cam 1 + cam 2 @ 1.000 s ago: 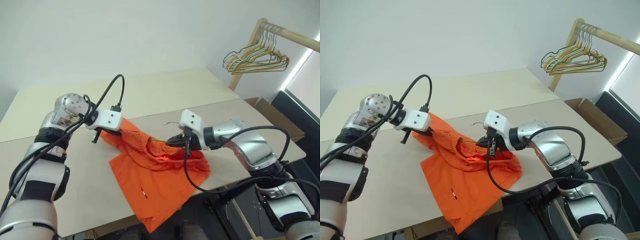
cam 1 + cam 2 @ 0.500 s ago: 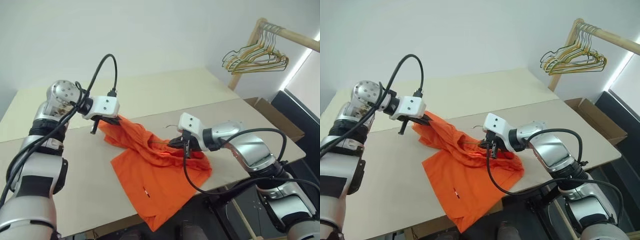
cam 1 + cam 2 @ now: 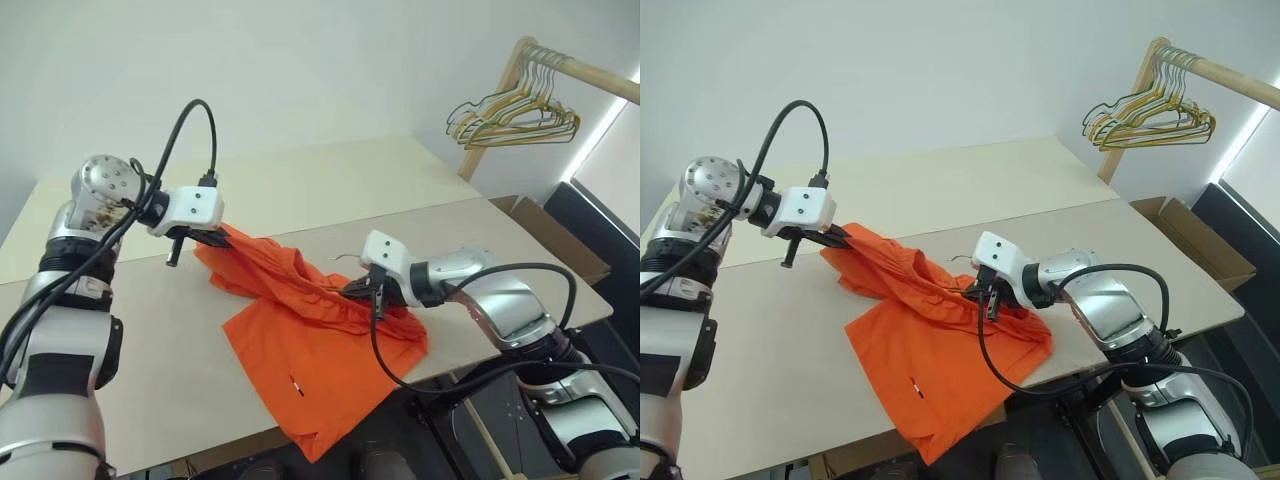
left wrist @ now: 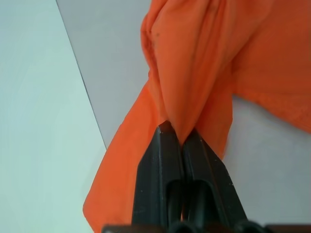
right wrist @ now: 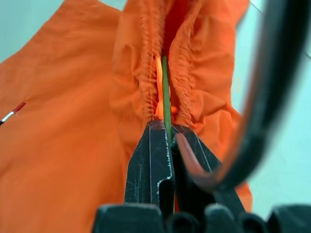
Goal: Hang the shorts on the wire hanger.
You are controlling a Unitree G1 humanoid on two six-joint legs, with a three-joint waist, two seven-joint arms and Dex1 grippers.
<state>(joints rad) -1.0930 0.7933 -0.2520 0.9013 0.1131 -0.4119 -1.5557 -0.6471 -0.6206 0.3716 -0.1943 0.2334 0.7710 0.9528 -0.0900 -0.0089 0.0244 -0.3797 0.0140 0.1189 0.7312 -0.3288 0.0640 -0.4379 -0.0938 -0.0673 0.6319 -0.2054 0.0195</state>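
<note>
The left gripper (image 3: 222, 238) is clamped on a bunched corner of the shorts (image 3: 310, 350), its black fingers (image 4: 163, 160) pressed together with orange fabric squeezed between them — that corner is lifted off the table (image 3: 140, 340). From there the cloth runs in a taut ridge across to the right gripper (image 3: 360, 290), while the rest of the shorts lies spread on the tabletop, one end drooping over the near edge.

The right gripper is closed on the hanger (image 5: 165, 87) (a thin green wire running into the gathered waistband), and the hanger's hook (image 3: 958, 259) pokes out of the fabric just beside it.

Far right, a bunch of hangers (image 3: 515, 112) hangs from a wooden rail (image 3: 585, 70), well apart from the table.
</note>
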